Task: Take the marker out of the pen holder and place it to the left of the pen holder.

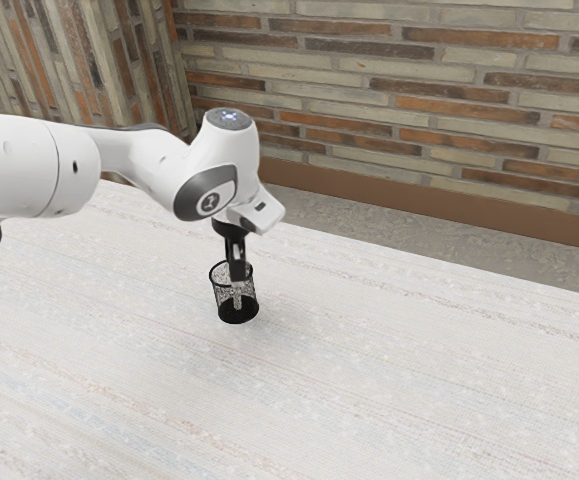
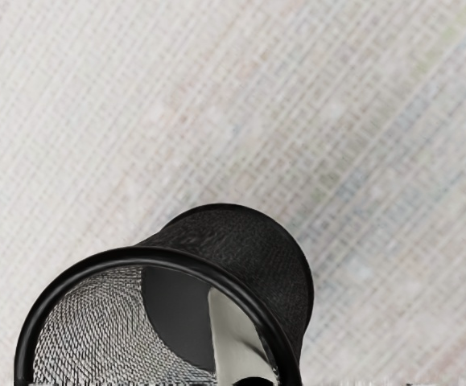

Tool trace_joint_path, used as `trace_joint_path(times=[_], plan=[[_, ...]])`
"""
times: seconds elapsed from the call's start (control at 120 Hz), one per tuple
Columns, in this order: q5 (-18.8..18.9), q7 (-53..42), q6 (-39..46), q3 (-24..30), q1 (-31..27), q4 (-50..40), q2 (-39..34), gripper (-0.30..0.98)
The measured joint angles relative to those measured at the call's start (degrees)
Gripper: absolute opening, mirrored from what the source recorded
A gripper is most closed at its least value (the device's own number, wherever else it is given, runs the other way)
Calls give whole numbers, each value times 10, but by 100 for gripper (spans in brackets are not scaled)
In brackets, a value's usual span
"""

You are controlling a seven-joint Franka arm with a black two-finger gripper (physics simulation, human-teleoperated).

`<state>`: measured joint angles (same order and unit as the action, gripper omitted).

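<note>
My jaws are reaching down at the mouth of the black mesh holder [image 2: 253, 233] on the worktop [image 1: 419, 380]; how far open, or whether gripping the pale marker [image 2: 233, 342] inside it, I cannot tell.

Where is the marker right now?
The marker is inside the black mesh pen holder, just under the gripper, left of centre in the exterior view.
</note>
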<state>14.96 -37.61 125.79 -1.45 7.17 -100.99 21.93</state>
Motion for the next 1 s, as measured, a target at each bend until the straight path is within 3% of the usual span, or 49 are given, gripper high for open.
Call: trace_joint_path(times=[0.133,0.267,0.492,0.742,0.858,1.0], plan=[[3,0,1,0,1,-1,0,22],[5,2,0,0,1,-1,-1,5],[8,9,-35,-1,0,22,-36,-5],[7,17,-242,-2,-12,200,-82,-9],[20,37,-350,-2,-64,261,-13,-10],[23,71,-480,0,-94,455,172,-10]])
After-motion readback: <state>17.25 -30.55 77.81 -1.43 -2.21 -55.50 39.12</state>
